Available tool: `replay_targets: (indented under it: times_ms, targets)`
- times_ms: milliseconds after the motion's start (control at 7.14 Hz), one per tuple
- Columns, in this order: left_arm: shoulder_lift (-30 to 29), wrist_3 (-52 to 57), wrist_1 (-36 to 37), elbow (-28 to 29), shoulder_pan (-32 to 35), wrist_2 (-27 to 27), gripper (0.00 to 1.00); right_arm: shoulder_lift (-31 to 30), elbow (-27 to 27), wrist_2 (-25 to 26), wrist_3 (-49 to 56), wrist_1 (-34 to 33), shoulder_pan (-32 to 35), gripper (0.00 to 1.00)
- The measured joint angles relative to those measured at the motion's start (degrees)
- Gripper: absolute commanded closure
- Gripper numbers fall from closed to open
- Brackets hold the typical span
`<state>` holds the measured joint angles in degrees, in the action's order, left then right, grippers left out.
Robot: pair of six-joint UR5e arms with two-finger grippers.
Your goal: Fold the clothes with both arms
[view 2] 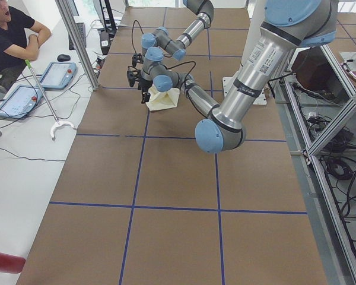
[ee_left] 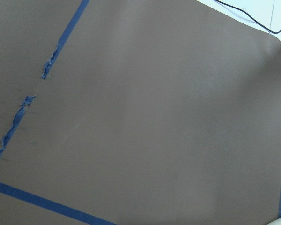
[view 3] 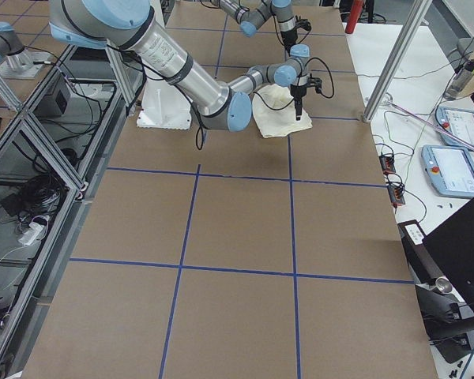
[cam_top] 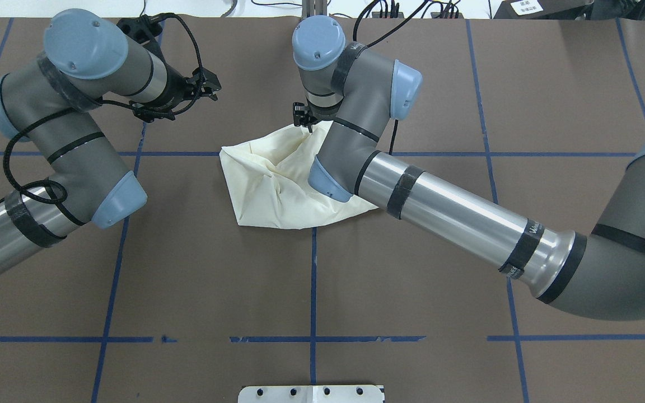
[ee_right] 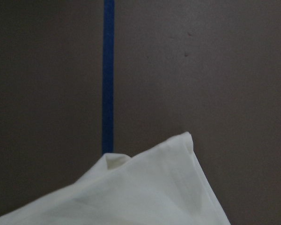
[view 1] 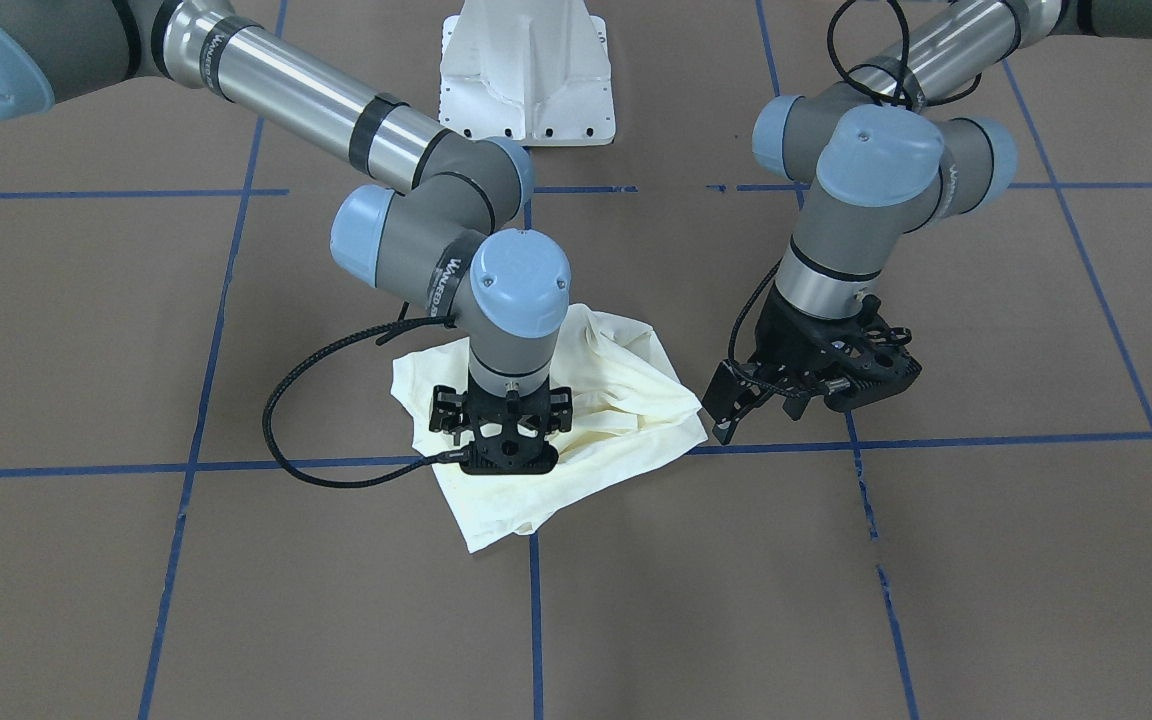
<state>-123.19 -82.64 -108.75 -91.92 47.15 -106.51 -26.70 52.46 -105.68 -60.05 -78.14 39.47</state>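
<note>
Robotics laboratory. Evidence: brown worktop [view 2: 166, 237] marked with a blue tape grid [view 2: 133, 207]; left arm [cam_top: 70, 151] and right arm [cam_top: 440, 204]; white pedestal [view 1: 526, 80]; aluminium frame posts [view 2: 77, 41]; control pendants [view 2: 56, 75] on a white side bench [view 2: 24, 148]; floor cables [view 2: 338, 169]; seated person [view 2: 9, 35].

Shirt [cam_top: 269, 184] lies on the table [cam_top: 468, 252], about midway between the left and right ends. It sits between the pedestal base [view 1: 526, 80] at the robot's edge and the operators' edge, somewhat nearer the latter.

Shirt covers the crossing of two tape lines: the centre line [cam_top: 313, 280] running out from the base, and a cross line [cam_top: 552, 154] parallel to the operators' edge.

Right gripper [view 1: 506, 455] is over the shirt's operators'-side corner. Left gripper [view 1: 736, 410] is to the shirt's left, off the cloth, over bare table.

Beyond the operators' edge is a side bench [view 2: 24, 154]; two tablets [view 2: 58, 74] lie on it, with a person [view 2: 9, 35] behind them.
</note>
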Motion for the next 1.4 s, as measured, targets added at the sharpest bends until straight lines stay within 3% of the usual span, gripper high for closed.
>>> replay_targets:
  times_ms: [280, 560, 980, 1400]
  targets:
    - [0.9, 0.3, -0.1, -1.1, 0.9, -2.0, 0.00, 1.5, -1.1, 0.8, 0.8, 2.2, 1.3, 0.00]
    - [5.8, -0.9, -3.0, -6.0, -0.2, -3.4, 0.00, 1.3, 0.6, -1.8, 3.1, 0.8, 3.4, 0.00]
    - [8.4, -6.8, -13.1, -8.8, -8.8, -3.2, 0.00, -4.1, 10.8, -9.0, 9.0, -8.1, 8.8, 0.00]
    - [8.1, -7.6, -25.9, -2.8, -12.9, -0.6, 0.00, -11.0, 18.5, -13.2, 12.0, -9.9, 12.7, 0.00]
